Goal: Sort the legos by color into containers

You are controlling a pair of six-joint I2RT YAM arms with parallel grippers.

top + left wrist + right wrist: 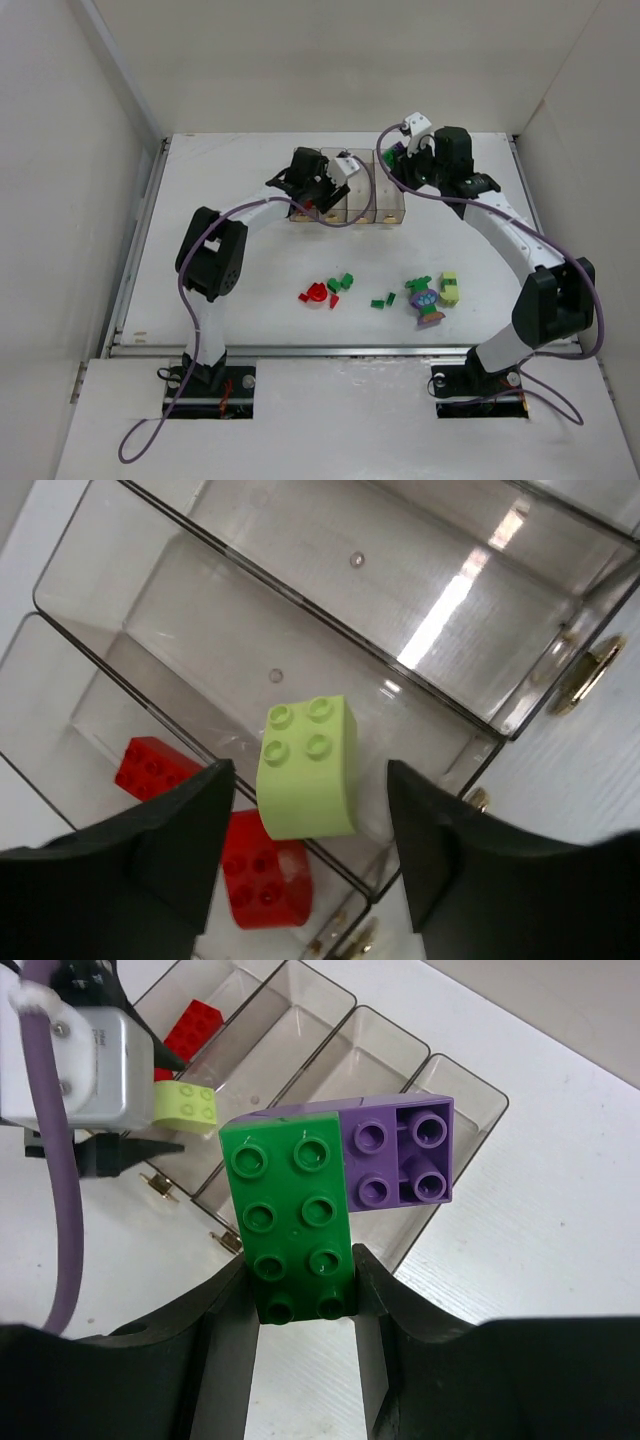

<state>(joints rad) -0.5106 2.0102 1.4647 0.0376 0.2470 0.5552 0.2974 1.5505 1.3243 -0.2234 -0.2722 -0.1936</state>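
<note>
Four clear bins [375,207] stand joined in a row at the table's middle back. My left gripper [315,195] hovers over their left end, open. A lime-yellow brick [305,765] lies between its fingers [170,830], touching neither, over the second bin [190,650]; I cannot tell whether it rests on the floor. Two red bricks [265,872] lie in the leftmost bin. My right gripper [303,1260] is shut on a green brick [290,1210] with a purple brick [405,1150] stuck to it, held above the bins' right end [470,1110].
Loose bricks lie on the table in front of the bins: red ones [318,293], green ones [342,283] [383,300], a multicoloured clump [425,300] and a lime-yellow one [450,288]. White walls enclose the table on three sides.
</note>
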